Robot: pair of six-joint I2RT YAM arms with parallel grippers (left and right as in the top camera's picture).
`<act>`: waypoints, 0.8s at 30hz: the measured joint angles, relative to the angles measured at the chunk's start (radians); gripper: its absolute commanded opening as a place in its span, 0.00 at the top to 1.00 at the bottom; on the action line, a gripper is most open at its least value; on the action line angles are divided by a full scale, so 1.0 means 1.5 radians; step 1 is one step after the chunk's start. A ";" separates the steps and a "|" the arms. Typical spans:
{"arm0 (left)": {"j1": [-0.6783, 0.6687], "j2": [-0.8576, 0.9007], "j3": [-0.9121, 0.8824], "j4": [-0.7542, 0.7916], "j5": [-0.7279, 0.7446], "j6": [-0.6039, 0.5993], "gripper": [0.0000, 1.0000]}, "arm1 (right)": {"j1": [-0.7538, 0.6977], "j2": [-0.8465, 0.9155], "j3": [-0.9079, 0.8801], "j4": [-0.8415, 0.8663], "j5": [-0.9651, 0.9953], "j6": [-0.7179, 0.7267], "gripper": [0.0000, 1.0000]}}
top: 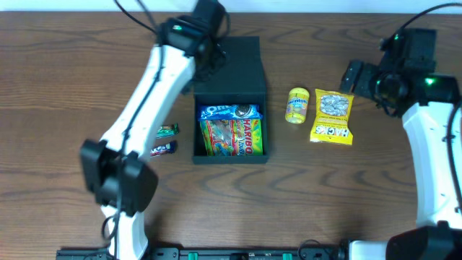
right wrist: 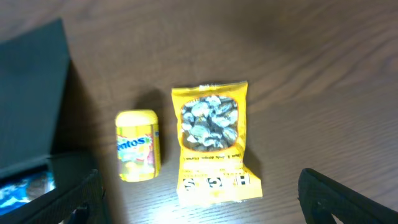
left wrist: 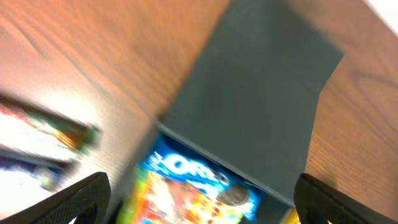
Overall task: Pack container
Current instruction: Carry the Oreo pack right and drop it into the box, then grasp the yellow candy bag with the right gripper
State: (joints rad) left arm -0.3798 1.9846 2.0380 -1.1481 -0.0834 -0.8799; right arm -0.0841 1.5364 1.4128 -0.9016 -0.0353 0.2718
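Your dark green container (top: 229,94) sits mid-desk (top: 65,72), its lid folded flat behind it. Inside lie a blue Oreo pack (top: 229,111) and a Haribo bag (top: 232,137). Your left fingers (left wrist: 81,199) hang over the lid, spread wide, holding nothing. Your right fingers (right wrist: 336,193), also wide apart and empty, hover above a yellow Mentos tub (right wrist: 138,146) and a yellow sweet bag (right wrist: 213,143), both on the container's right. Two small bars (top: 167,131) lie on its left.

White arm links (top: 148,87), black joints (top: 119,177) and fingers (left wrist: 84,198), green lights (top: 175,29), black cables (top: 137,14).
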 measured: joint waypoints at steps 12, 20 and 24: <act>0.087 -0.064 0.001 -0.046 -0.055 0.254 0.05 | 0.000 0.089 -0.151 0.141 0.001 -0.007 0.11; 0.092 -0.064 0.001 -0.050 -0.055 0.274 0.05 | 0.000 0.208 -0.153 0.170 0.002 -0.001 0.26; 0.092 -0.064 0.001 -0.048 -0.055 0.276 0.05 | 0.001 0.227 -0.153 0.180 0.001 -0.001 0.49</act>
State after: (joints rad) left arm -0.2420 1.8889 2.0388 -1.2194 -0.1654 -0.4660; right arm -0.0822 1.8767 1.1828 -0.6319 -0.0341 0.2707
